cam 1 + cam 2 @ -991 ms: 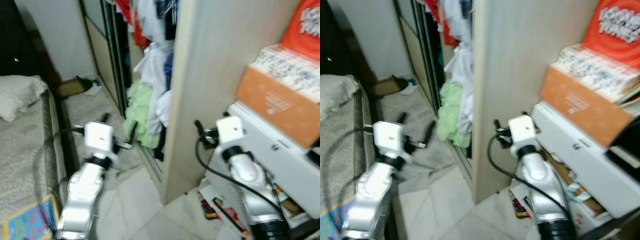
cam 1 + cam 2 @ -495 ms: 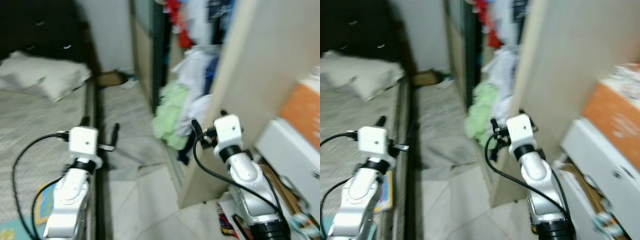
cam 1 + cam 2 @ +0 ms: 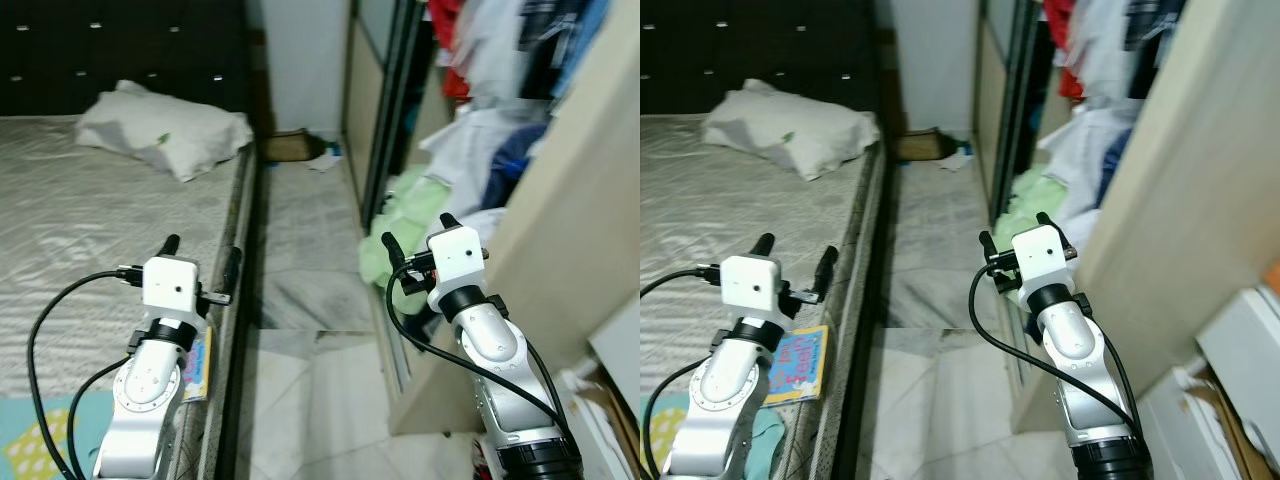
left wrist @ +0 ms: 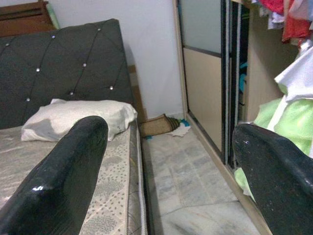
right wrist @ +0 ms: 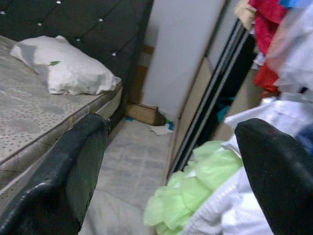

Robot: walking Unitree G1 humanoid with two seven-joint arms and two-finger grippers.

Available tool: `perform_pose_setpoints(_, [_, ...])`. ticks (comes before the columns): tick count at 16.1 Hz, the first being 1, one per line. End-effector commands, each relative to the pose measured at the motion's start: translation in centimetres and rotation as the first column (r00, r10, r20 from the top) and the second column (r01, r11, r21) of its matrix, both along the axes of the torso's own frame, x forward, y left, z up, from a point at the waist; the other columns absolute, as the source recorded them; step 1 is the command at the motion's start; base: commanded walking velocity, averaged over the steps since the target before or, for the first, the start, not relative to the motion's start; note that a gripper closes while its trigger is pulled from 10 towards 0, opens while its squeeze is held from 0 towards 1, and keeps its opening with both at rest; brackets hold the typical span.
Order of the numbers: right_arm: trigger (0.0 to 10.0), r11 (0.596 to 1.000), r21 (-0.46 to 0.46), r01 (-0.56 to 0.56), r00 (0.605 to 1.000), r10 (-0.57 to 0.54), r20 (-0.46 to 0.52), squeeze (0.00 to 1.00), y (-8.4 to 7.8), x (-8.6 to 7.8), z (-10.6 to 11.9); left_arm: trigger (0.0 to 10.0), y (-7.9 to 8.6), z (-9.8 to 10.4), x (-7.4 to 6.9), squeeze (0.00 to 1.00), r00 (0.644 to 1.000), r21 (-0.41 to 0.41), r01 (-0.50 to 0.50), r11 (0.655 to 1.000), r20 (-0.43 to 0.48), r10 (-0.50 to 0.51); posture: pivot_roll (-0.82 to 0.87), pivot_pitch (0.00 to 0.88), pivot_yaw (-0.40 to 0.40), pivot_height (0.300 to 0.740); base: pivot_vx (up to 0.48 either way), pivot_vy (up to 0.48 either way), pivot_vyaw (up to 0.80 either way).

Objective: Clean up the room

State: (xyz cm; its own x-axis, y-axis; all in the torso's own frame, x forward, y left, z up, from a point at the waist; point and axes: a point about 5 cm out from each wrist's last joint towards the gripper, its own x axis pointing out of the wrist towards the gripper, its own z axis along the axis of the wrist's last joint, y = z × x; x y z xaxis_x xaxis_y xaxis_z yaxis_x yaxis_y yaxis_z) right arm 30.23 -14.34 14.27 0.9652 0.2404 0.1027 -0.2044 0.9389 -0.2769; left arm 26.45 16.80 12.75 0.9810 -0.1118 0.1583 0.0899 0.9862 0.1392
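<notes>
My left gripper [image 3: 201, 255] is open and empty, held over the edge of the bed [image 3: 80, 220]. My right gripper [image 3: 418, 235] is also open and empty, raised in front of the wardrobe's spilled clothes. A light green garment [image 3: 400, 225] bulges out of the wardrobe, with white clothes [image 3: 470, 140] piled above it. A white pillow [image 3: 165, 125] lies at the head of the bed. A colourful children's book [image 3: 795, 360] lies on the mattress edge below my left arm. At the far end of the aisle lie a brown flat item [image 3: 290, 147] and a crumpled white scrap [image 3: 325, 160].
A narrow tiled aisle [image 3: 300, 290] runs between the bed and the wardrobe's sliding doors [image 3: 365, 90]. A tall beige wardrobe panel [image 3: 580, 230] stands close on the right. A dark padded headboard [image 4: 63, 68] backs the bed.
The camera has swung left: the shelf with boxes has mostly left the view, and the bed and pillow have come in. Both arms keep the same raised pose, grippers still open.
</notes>
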Motion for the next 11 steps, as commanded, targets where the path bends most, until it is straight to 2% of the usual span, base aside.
perform_pose_setpoints(1, [10.0,1.000,0.008,-0.016,1.000,0.016,0.008,0.00,0.39,0.23,0.26,10.0,-0.05,0.33,-0.17,0.00,1.000,0.008,0.001,1.000,0.020,-0.001,-0.02,0.000,-0.037,0.740,0.000,0.000,0.80])
perform_pose_setpoints(8, [10.0,0.999,0.050,-0.022,1.000,0.022,-0.005,0.00,1.22,0.33,-0.21,10.0,-0.59,0.43,0.01,0.00,1.000,0.009,0.026,1.000,0.017,-0.026,0.00,0.000,-0.017,0.740,0.000,0.000,0.77])
perform_pose_setpoints(10, [10.0,0.997,0.073,-0.006,1.000,0.007,-0.012,0.00,0.97,0.35,-0.27,10.0,-0.58,0.54,0.00,0.00,0.999,0.012,0.030,0.999,0.019,-0.031,0.00,0.000,-0.016,0.740,0.000,0.000,0.00])
perform_pose_setpoints(11, [10.0,0.998,0.057,-0.008,1.000,0.009,-0.013,0.00,0.96,0.32,-0.34,10.0,-0.57,0.61,0.04,0.00,0.999,0.015,0.034,0.999,0.020,-0.034,0.00,0.000,-0.014,0.740,0.000,0.000,0.00])
